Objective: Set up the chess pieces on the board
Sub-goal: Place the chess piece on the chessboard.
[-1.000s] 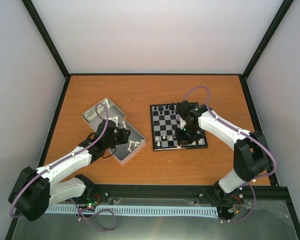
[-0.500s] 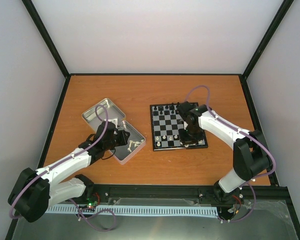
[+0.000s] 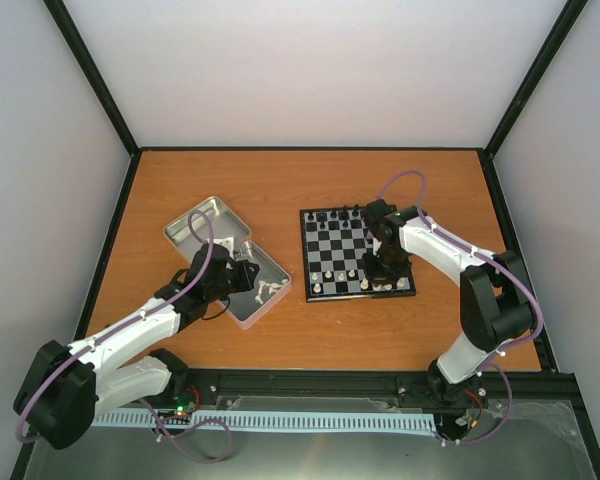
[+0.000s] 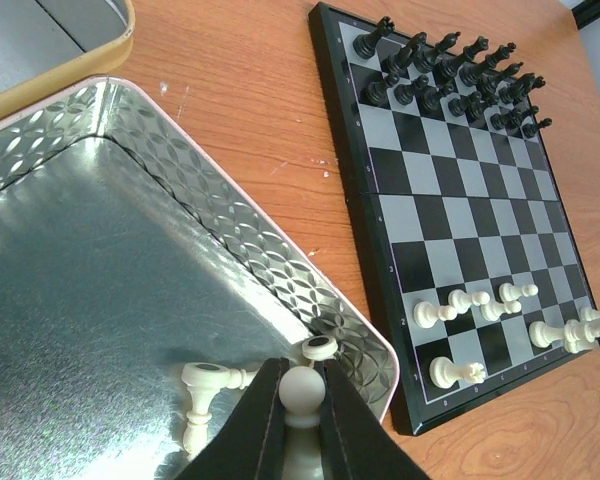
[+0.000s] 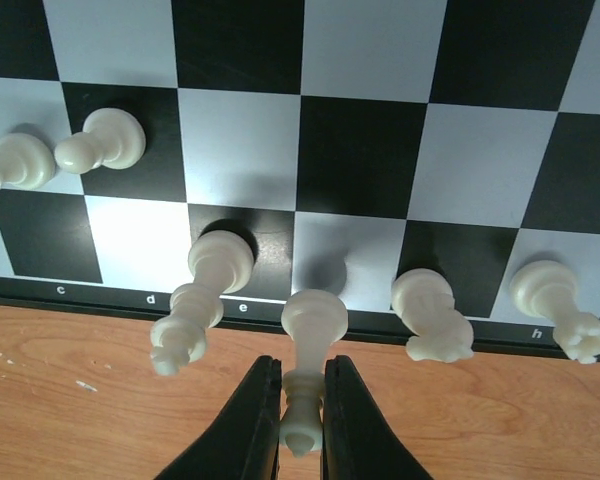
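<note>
R hand (image 5: 301,368) moved to board (image 5: 240,40) near edge, white piece (image 5: 313,318) betw. fingers.

Left gripper (image 4: 301,370): the white piece (image 4: 301,388) clamped in it shows only a round head, its body hidden between the fingers (image 4: 250,430) and cut by the lower edge; the tin (image 4: 280,275) beneath runs off the left and lower edges. Right gripper (image 5: 300,365): the top of its cream piece (image 5: 313,320) is partly masked by the fingers (image 5: 252,420), and a pawn (image 5: 10,162) far to its left is clipped by the edge. Top view: chess pieces (image 3: 327,275) too small to identify by kind.
</note>
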